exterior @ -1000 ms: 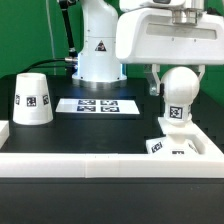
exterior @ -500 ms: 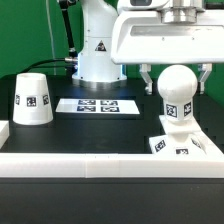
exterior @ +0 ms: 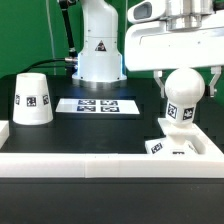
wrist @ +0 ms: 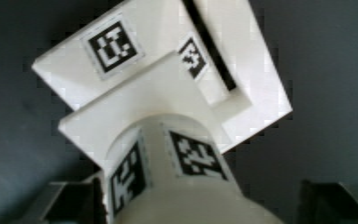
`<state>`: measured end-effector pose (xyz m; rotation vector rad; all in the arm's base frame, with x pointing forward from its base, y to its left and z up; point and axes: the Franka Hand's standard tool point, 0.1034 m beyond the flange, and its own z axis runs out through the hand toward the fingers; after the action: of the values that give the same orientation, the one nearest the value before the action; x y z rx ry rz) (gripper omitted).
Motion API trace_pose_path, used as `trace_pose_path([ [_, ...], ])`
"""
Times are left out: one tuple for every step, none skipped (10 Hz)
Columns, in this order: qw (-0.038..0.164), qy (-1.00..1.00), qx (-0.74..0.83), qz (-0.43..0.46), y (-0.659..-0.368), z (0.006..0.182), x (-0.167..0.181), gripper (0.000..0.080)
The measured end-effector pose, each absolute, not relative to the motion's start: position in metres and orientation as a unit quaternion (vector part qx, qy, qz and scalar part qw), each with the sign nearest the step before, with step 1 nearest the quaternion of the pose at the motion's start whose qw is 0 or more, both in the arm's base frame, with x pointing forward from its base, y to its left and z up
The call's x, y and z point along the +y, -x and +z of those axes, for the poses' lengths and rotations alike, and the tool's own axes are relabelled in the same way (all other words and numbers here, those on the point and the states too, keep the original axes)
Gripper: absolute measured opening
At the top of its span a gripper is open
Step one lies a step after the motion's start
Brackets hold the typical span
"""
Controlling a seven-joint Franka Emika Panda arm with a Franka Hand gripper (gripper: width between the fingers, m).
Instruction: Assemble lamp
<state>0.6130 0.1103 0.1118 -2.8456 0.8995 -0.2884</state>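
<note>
The white ball bulb [exterior: 183, 88] stands upright on its short tagged stem in the small blocky base [exterior: 175, 143] at the exterior view's right. My gripper [exterior: 186, 88] is open, with one finger on each side of the ball and a gap on both sides. In the wrist view the bulb's tagged stem fills the foreground, the base [wrist: 140, 50] lies beyond it, and the dark fingers [wrist: 327, 200] stand clear of it. The cone shade [exterior: 33, 98] stands alone at the exterior view's left.
The marker board [exterior: 97, 105] lies flat on the black table between the shade and the base. The robot's white pedestal [exterior: 98, 45] stands behind it. A raised white wall [exterior: 100, 165] runs along the front edge.
My fingers have closed a little around the bulb and the hand has stayed at about the same height. The bulb stays standing on the base.
</note>
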Motion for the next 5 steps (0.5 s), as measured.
trace_pose_path([
  [0.078, 0.935, 0.335, -0.091, -0.6121, 0.1117, 0.1139, 0.0545],
  [0.082, 0.929, 0.349, -0.089, -0.612, 0.1117, 0.1146, 0.0525],
  [0.083, 0.929, 0.349, -0.089, -0.6119, 0.1117, 0.1149, 0.0525],
  [0.077, 0.945, 0.304, -0.094, -0.6116, 0.1123, 0.1128, 0.0675],
  [0.072, 0.958, 0.26, -0.097, -0.6092, 0.1133, 0.1093, 0.0675],
])
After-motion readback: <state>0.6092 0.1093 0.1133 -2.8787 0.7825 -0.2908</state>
